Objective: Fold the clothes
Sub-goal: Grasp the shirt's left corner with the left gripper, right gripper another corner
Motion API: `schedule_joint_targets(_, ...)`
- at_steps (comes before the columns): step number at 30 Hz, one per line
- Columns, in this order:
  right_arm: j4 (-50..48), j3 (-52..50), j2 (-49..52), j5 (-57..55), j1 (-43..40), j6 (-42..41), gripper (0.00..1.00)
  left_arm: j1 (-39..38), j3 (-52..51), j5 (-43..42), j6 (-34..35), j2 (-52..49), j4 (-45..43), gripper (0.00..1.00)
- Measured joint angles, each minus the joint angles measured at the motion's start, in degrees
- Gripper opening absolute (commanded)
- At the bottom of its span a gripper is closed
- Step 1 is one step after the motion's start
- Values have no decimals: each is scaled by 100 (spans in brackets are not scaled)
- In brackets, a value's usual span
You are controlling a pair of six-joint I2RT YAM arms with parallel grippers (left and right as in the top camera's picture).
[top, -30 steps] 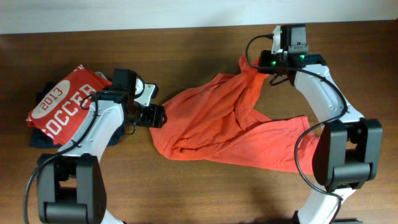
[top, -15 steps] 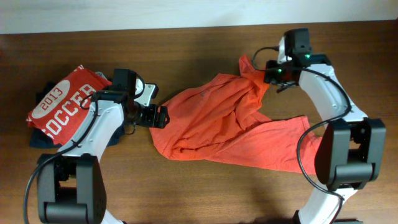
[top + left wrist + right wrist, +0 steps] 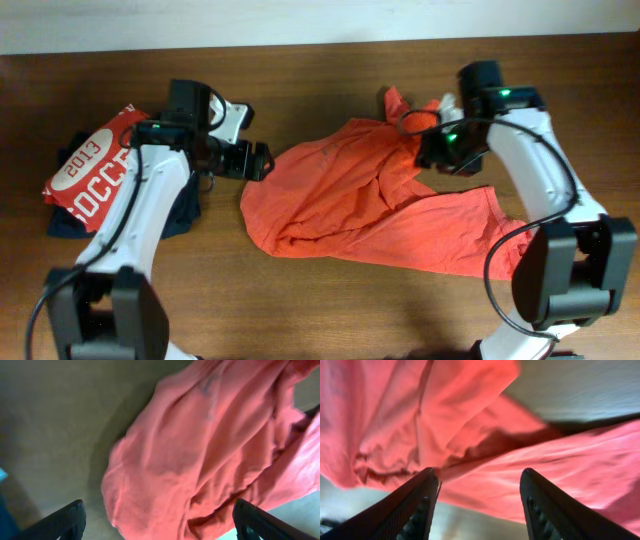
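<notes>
1. Orange-red T-shirt (image 3: 350, 205): crumpled, unfolded, on the counter (image 3: 300, 310) between both arms.
2. Left gripper (image 3: 262, 160): jaws spread, empty, just beside the shirt's left edge.
3. Right gripper (image 3: 434, 152): jaws spread, empty, over the shirt's upper right.

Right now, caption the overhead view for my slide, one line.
Crumpled orange-red T-shirt spread between left arm and right arm; red 2013 SOCCER shirt on dark folded clothes at far left.

White "2013" on the folded red shirt (image 3: 85, 172), white "SOCC" below it, remaining letters covered
</notes>
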State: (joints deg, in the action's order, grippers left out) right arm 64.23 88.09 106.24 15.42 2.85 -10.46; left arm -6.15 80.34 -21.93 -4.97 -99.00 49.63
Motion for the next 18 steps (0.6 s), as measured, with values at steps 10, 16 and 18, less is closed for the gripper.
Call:
schedule_joint_targets(10, -710, -1397, -2, -361, 1108, -424, 56, 0, 286, 55, -321, 1132, 435, 93)
schedule_joint_targets(16, -767, -1427, -22, -400, 1222, -411, 56, 0, 63, 363, -400, 960, 629, 91)
schedule_joint_targets(18, -765, -1427, -111, -402, 1220, -409, 56, 0, -229, 409, -345, 793, 586, 89)
